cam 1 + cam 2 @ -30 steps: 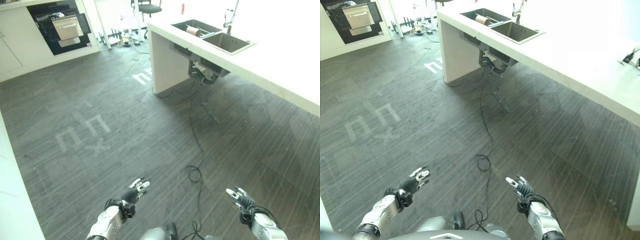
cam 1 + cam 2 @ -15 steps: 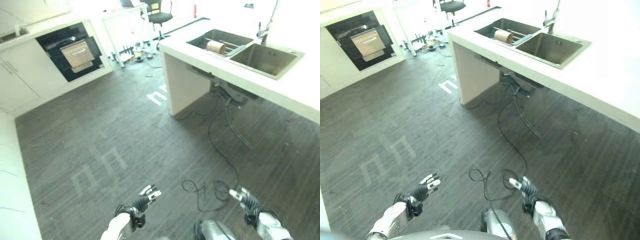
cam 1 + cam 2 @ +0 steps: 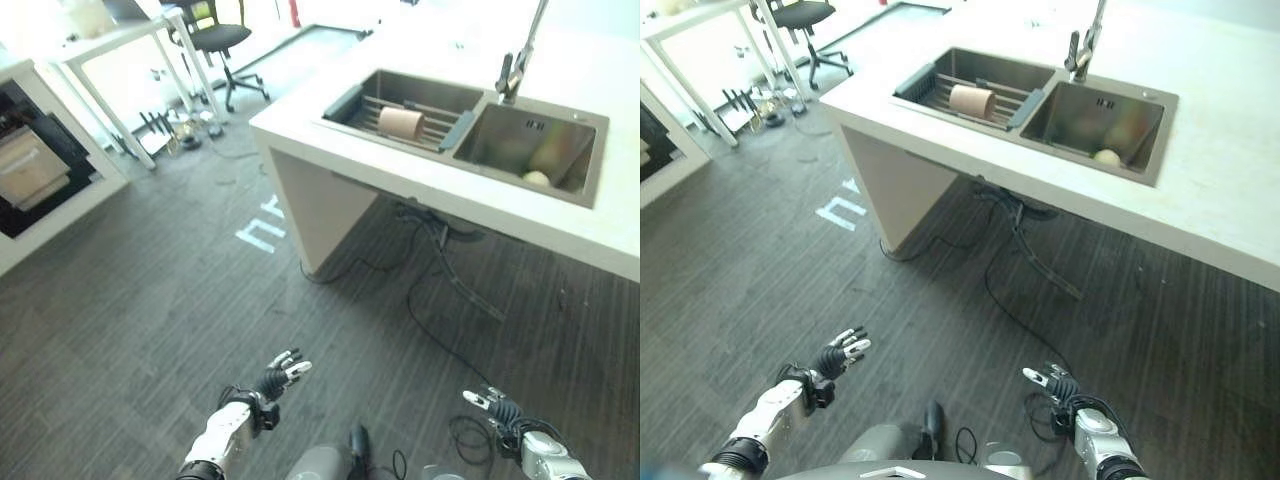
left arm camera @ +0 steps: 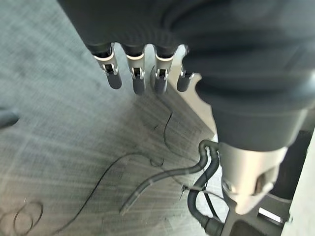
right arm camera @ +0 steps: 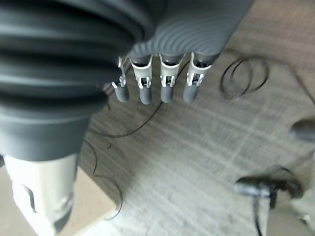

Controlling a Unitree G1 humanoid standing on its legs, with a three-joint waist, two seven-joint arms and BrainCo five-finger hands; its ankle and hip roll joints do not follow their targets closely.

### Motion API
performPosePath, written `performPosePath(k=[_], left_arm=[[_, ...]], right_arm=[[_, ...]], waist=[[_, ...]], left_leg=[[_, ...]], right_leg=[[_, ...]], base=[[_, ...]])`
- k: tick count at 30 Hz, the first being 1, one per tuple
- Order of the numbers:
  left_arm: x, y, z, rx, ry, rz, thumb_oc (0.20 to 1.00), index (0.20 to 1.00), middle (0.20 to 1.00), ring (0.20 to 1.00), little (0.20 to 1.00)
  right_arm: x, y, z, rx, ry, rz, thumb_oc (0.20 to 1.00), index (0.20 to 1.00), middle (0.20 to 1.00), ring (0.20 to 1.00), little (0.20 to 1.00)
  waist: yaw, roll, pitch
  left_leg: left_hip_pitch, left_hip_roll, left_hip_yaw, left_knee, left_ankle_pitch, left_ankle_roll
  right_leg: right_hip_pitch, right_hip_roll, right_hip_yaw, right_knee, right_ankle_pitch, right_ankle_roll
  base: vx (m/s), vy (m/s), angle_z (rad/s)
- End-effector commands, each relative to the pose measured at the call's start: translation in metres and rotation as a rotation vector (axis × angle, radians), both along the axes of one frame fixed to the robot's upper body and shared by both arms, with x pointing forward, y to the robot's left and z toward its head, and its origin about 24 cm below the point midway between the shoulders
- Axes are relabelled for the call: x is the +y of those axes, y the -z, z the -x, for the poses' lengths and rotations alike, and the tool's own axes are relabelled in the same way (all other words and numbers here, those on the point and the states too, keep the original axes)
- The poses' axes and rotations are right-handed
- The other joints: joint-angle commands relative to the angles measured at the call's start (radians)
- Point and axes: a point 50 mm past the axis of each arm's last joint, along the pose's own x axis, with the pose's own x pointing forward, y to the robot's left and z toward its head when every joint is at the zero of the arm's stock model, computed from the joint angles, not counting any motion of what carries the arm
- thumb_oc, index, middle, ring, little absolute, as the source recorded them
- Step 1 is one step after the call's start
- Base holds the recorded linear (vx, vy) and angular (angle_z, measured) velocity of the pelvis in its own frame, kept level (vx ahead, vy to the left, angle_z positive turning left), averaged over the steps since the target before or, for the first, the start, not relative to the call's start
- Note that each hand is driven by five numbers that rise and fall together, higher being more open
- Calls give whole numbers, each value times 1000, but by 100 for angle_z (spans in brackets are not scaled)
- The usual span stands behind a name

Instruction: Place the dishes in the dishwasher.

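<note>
Dishes [image 3: 1108,156] in sink [image 3: 1145,180], far from fingers [image 3: 848,345].

Tan cylindrical cup [image 3: 401,122] on its side on the rack in the sink's left basin [image 3: 372,88].

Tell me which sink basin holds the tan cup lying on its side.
The left basin, the one with the slatted rack; the tan cup lies there. The deeper basin sits right of the tap.

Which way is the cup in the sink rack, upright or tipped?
Tipped. The cup lies on its side across the rack in the sink's left basin. Both hands, left and right, hang empty over the floor.
</note>
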Motion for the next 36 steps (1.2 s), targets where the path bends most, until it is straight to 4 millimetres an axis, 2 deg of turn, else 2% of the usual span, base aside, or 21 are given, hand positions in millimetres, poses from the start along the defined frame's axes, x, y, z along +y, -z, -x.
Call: performPosePath(k=[1, 3, 4, 6, 7, 8, 10, 12, 16, 17, 18, 20, 21, 23, 24, 26, 28, 29, 30, 33, 36], left_arm=[[-4, -3, 5, -24, 92, -7, 1000, 1000, 1000, 1000, 1000], [-2, -1, 6, -16, 107, -37, 1000, 1000, 1000, 1000, 1000], [-2, 0, 7, -14, 101, -40, 1000, 1000, 1000, 1000, 1000], [0, 0, 8, -22, 89, -39, 1000, 1000, 1000, 1000, 1000], [0, -1, 8, -28, 96, -51, 1000, 1000, 1000, 1000, 1000], [2, -3, 6, -35, 109, -76, 1000, 1000, 1000, 1000, 1000], [3, -3, 6, -40, 113, -105, 1000, 1000, 1000, 1000, 1000], [6, 0, 11, -33, 99, -137, 1000, 1000, 1000, 1000, 1000], [6, 9, 20, -2, 36, -124, 1000, 1000, 1000, 1000, 1000], [3, 12, 23, 14, 14, -100, 1000, 1000, 1000, 1000, 1000], [0, 18, 27, 32, 3, -95, 1000, 1000, 1000, 1000, 1000], [-5, 29, 35, 77, -24, -90, 1000, 1000, 1000, 1000, 1000], [-6, 32, 37, 93, -30, -85, 1000, 1000, 1000, 1000, 1000], [-9, 41, 46, 128, -55, -61, 1000, 1000, 1000, 1000, 1000], [-12, 46, 51, 146, -78, -51, 1000, 1000, 1000, 1000, 1000], [-12, 50, 57, 166, -112, -43, 1000, 1000, 1000, 1000, 1000], [-10, 52, 61, 177, -122, -37, 1000, 1000, 1000, 1000, 1000], [-8, 52, 62, 176, -124, -39, 1000, 1000, 1000, 1000, 1000], [-7, 52, 61, 192, -118, -32, 1000, 1000, 1000, 1000, 1000], [-5, 59, 69, 264, -120, -29, 1000, 1000, 1000, 1000, 1000], [7, 68, 88, 367, -150, -64, 1000, 1000, 1000, 1000, 1000]], right_arm=[[-3, -3, -2, -44, 3, 41, 1000, 1000, 1000, 1000, 1000], [-2, 4, 6, -3, 19, 33, 1000, 1000, 1000, 1000, 1000], [-1, 7, 9, 13, 19, 30, 1000, 1000, 1000, 1000, 1000], [1, 11, 12, 30, 15, 28, 1000, 1000, 1000, 1000, 1000], [-1, 12, 14, 29, 21, 31, 1000, 1000, 1000, 1000, 1000], [-6, 11, 15, 22, 26, 41, 1000, 1000, 1000, 1000, 1000], [-10, 10, 14, 18, 35, 36, 1000, 1000, 1000, 1000, 1000], [-8, 11, 15, 19, 15, 36, 1000, 1000, 1000, 1000, 1000], [-15, 8, 10, 24, -13, 85, 1000, 1000, 1000, 1000, 1000], [-18, 7, 9, 39, -9, 100, 1000, 1000, 1000, 1000, 1000], [-21, 7, 11, 52, 2, 109, 1000, 1000, 1000, 1000, 1000], [-23, 9, 14, 78, 22, 118, 1000, 1000, 1000, 1000, 1000], [-24, 10, 16, 93, 28, 120, 1000, 1000, 1000, 1000, 1000], [-24, 14, 22, 130, 47, 126, 1000, 1000, 1000, 1000, 1000], [-26, 17, 28, 165, 52, 134, 1000, 1000, 1000, 1000, 1000], [-26, 21, 35, 201, 49, 143, 1000, 1000, 1000, 1000, 1000], [-27, 23, 41, 232, 65, 132, 1000, 1000, 1000, 1000, 1000], [-29, 24, 46, 248, 85, 127, 1000, 1000, 1000, 1000, 1000], [-33, 27, 55, 276, 136, 123, 1000, 1000, 1000, 1000, 1000], [-33, 30, 66, 306, 171, 99, 1000, 1000, 1000, 1000, 1000], [-22, 35, 73, 310, 201, 67, 1000, 1000, 1000, 1000, 1000]], waist=[[0, 20, -35], [1, 23, -33], [4, 24, -31], [5, 24, -15], [0, 22, -9], [-3, 12, -6], [-2, -13, 7], [-3, -19, 13], [-15, 9, 4], [-19, 9, -1], [-16, 11, -1], [-9, -6, 12], [-5, -8, 17], [2, -14, 24], [6, -10, 25], [26, 9, 26], [44, 14, 33], [50, 16, 37], [41, 24, 34], [36, 23, 16], [9, 22, -27]], left_leg=[[-43, 124, -63, -10, 33, -65], [-16, 104, -58, -10, 13, -43], [-4, 98, -55, -10, 4, -37], [30, 96, -52, -10, -16, -35], [38, 95, -56, -10, -24, -38], [46, 88, -57, -10, -36, -43], [79, 64, -28, -10, -66, -41], [119, 51, -4, -10, -102, -40], [187, 69, 19, -10, -123, -55], [223, 70, 39, -10, -116, -68], [270, 78, 54, -10, -55, -98], [161, 92, 74, 159, 79, -143], [124, 93, 69, 179, 95, -146], [95, 89, 64, 104, 100, -131], [53, 110, 28, -10, 125, -139], [-75, 127, -85, -10, 130, -161], [-137, 139, -150, -10, 146, -174], [-155, 151, -156, -10, 150, -177], [-147, 182, -103, -10, 134, -175], [-109, 167, -112, -10, 99, -170], [-33, 116, -124, -10, 27, -126]], right_leg=[[-116, 5, -29, 170, 261, 46], [-186, -30, -49, 334, 337, 52], [-225, -37, -55, 366, 352, 49], [-283, 17, -69, 312, 319, 39], [-287, 56, -73, 234, 305, 35], [-307, 79, -93, 69, 315, 31], [-401, 34, -122, 56, 314, 47], [-468, -8, -140, 56, 370, 75], [-421, 2, -150, 56, 309, 31], [-405, -1, -144, 56, 289, 12], [-374, 2, -137, 56, 258, 3], [-343, -11, -131, 56, 239, -36], [-331, -12, -123, 56, 233, -39], [-310, -6, -77, 56, 221, -31], [-304, 18, -22, 56, 210, -22], [-295, 60, 34, 56, 199, -21], [-282, 81, 67, 56, 188, -24], [-274, 86, 72, 56, 181, -25], [-258, 79, 51, 56, 164, -23], [-244, 67, 40, 56, 157, -15], [-246, 46, 51, 56, 165, 6]], base=[[290, 298, 52], [235, 231, 70], [216, 117, 46], [209, -42, 5], [245, -194, -15], [241, -211, -25], [261, -178, -22], [383, -173, -22], [438, -187, -28], [521, -160, -23], [438, -174, -10], [275, -153, -1], [252, -62, -29], [240, 65, -47], [212, 152, -51], [178, 173, -92], [155, 120, -119], [232, 280, -144], [245, 317, -195], [200, 239, -95], [214, 303, 48]])
